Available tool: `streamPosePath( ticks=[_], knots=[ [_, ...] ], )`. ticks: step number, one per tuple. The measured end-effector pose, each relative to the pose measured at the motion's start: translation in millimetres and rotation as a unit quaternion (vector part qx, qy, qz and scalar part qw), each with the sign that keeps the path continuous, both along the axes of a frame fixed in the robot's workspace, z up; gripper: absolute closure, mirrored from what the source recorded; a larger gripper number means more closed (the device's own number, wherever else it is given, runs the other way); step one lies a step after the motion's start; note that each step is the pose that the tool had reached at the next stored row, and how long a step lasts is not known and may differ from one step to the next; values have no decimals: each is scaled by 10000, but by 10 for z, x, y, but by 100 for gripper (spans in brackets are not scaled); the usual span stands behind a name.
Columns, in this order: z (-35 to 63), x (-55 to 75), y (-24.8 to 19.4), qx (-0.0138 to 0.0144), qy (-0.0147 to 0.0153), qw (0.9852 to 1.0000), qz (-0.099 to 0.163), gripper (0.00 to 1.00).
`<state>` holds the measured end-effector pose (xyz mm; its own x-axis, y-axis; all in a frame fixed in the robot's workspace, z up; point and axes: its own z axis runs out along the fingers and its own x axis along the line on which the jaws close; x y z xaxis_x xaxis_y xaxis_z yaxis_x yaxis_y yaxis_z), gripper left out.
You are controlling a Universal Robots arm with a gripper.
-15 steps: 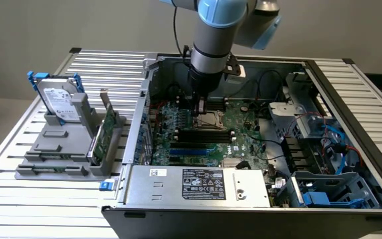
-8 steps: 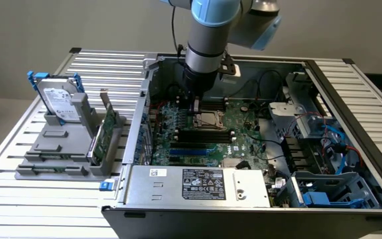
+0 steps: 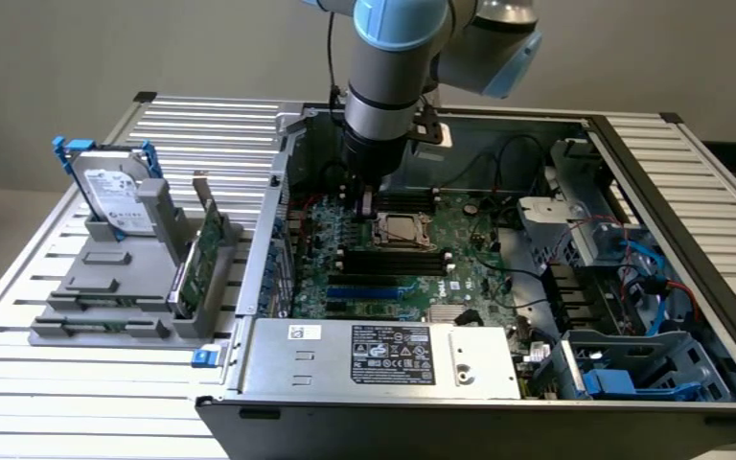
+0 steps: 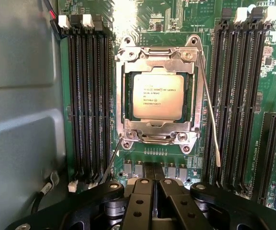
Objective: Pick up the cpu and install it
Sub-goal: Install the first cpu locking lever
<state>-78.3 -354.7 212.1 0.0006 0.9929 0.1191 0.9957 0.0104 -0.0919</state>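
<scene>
Where the part lies: the cpu [image 4: 158, 97] sits flat in its socket in the middle of the green board [image 3: 471, 278], inside the metal frame [image 4: 128, 96]. It looks seated, so the placing seems done.
Claw: the claw [image 4: 154, 184] is closed all the way with nothing between its fingers. It hangs just above the board, beside the socket and clear of the cpu.
Levers: a thin wire lever [image 4: 209, 115] runs along one side of the frame, and it seems to stand loose rather than tucked in.
Risk, chip: if the frame is not locked, a knock could tip the cpu out of true and bend the contacts under it.
Risk, claw: a low sideways pass could catch the loose lever or scrape the frame.
Close by: rows of black memory slots [image 4: 87, 96] flank the socket on both sides, leaving a narrow lane.
Case: the walls of the open case [image 3: 675, 240] and the power box [image 3: 381, 356] hem the arm in.
Outside the case: a hard drive [image 3: 119, 201] and a green card [image 3: 202, 259] stand in a grey rack on the table [image 3: 189, 125], well apart.
</scene>
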Motion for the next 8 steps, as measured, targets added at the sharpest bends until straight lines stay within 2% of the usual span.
streamPosePath(
  ticks=[8],
  knots=[
    [0, 0, 0, 0, 0, 10000, 0, 89]
  ],
)
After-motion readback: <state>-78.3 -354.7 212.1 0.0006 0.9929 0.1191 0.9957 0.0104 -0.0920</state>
